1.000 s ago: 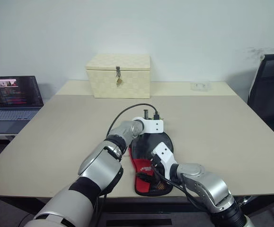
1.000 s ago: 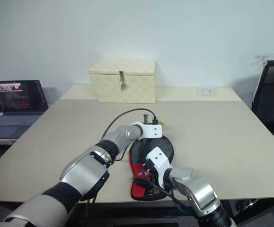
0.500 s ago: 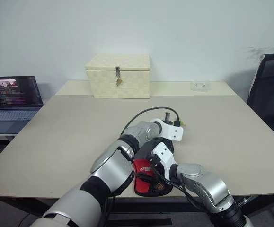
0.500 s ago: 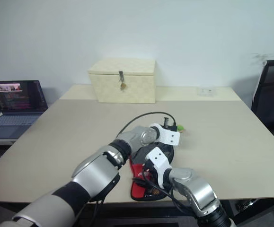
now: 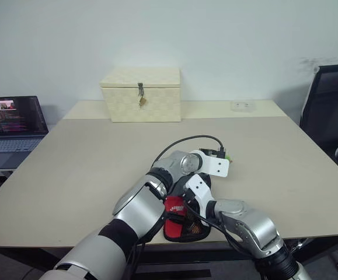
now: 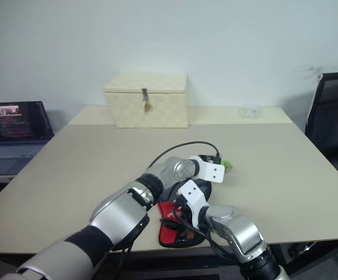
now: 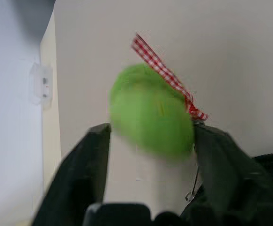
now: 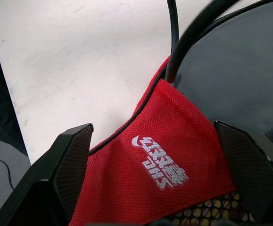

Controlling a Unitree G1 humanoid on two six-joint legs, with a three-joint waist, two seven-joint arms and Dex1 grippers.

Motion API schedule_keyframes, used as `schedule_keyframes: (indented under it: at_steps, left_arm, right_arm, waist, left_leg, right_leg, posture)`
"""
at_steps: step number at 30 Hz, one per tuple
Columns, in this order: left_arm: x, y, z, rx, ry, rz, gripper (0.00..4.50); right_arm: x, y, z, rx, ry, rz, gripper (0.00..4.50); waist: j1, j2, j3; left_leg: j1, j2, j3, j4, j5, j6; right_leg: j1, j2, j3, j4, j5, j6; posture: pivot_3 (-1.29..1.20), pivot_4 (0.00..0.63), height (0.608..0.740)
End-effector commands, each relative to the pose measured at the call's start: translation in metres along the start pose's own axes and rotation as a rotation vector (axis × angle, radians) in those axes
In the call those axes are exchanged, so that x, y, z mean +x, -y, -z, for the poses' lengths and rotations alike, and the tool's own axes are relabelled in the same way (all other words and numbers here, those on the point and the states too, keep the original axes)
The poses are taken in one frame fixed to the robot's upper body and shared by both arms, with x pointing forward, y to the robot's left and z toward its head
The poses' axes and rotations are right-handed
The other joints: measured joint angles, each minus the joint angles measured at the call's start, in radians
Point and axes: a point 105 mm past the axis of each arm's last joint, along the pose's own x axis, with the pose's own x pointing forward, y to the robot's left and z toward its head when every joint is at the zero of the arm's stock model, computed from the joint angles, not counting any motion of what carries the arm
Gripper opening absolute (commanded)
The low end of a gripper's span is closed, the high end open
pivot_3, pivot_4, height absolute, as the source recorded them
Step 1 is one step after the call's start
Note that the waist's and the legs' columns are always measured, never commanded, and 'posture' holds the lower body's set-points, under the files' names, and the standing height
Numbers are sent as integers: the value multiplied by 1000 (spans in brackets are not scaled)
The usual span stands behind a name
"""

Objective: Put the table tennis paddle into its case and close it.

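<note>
The case [image 5: 183, 224] lies flat near the table's front edge, its red mesh part with the white logo [image 8: 160, 162] toward me and its black round part [image 8: 230, 70] beyond. My left gripper [image 5: 222, 156] reaches across past the case's far right side. It is open, with the green charm [image 7: 150, 117] on a red checked ribbon [image 7: 167, 75] between its fingers [image 7: 94, 174]. My right gripper [image 5: 180, 211] hovers open just over the red mesh, holding nothing. The table tennis paddle is hidden.
A cream woven box [image 5: 140, 94] with a metal latch stands at the back of the table. A laptop [image 5: 8, 125] sits on a side desk to the left. A black chair [image 5: 329, 111] stands at the right. A black cable [image 8: 174, 28] crosses the case.
My left gripper swung to the right around the case's round end, bringing the green charm along, and its fingers have parted. The right gripper stayed put. The camera shifted slightly.
</note>
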Motion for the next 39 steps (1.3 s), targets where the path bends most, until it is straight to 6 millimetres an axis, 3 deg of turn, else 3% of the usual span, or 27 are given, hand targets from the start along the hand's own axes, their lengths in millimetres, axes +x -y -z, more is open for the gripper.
schedule_keyframes:
  at_steps: [1,10,18,24,29,33,39]
  left_arm:
    - [-6,-18,-4,-68,48,-54,2849]
    - [-26,-42,12,-403,117,-101,2849]
    - [-57,-38,39,-582,150,74,2849]
    - [-75,-36,54,-751,207,85,2849]
    - [-77,-4,53,-818,296,197,2849]
    - [-77,22,47,-853,369,289,2849]
    - [-73,54,52,-862,334,337,2849]
  right_arm:
    - [7,3,37,96,-136,-8,4500]
    - [-2,9,24,84,-129,-42,4500]
    - [-19,9,-6,60,-55,-93,4500]
    - [-38,8,-33,9,15,-117,4500]
    - [-65,15,-58,-27,91,-96,4500]
    - [-91,29,-62,-78,93,-33,4500]
    - [-118,84,-59,-231,59,233,4500]
  waist:
    - [-1,0,0]
    - [-2,0,0]
    - [-1,0,0]
    - [0,0,1]
    - [1,0,1]
    - [3,1,2]
    - [6,0,2]
  left_leg:
    - [0,0,0,0,0,0]
    - [0,0,0,1,0,0]
    - [-2,0,-1,1,0,0]
    - [-3,0,-2,1,0,0]
    - [-4,0,-2,1,0,1]
    - [-4,0,-2,1,0,1]
    - [-4,0,-1,1,-1,2]
  right_leg:
    - [0,0,0,0,0,0]
    - [0,0,0,3,0,0]
    - [-1,0,-1,0,0,0]
    - [-2,0,-1,0,0,0]
    - [-2,0,-1,0,0,0]
    - [-2,0,-2,-1,0,0]
    - [-2,0,-1,-1,0,0]
  posture:
    - [0,150,740]
    - [0,150,740]
    - [0,150,740]
    - [0,150,740]
    - [0,150,740]
    - [0,150,740]
    - [0,150,740]
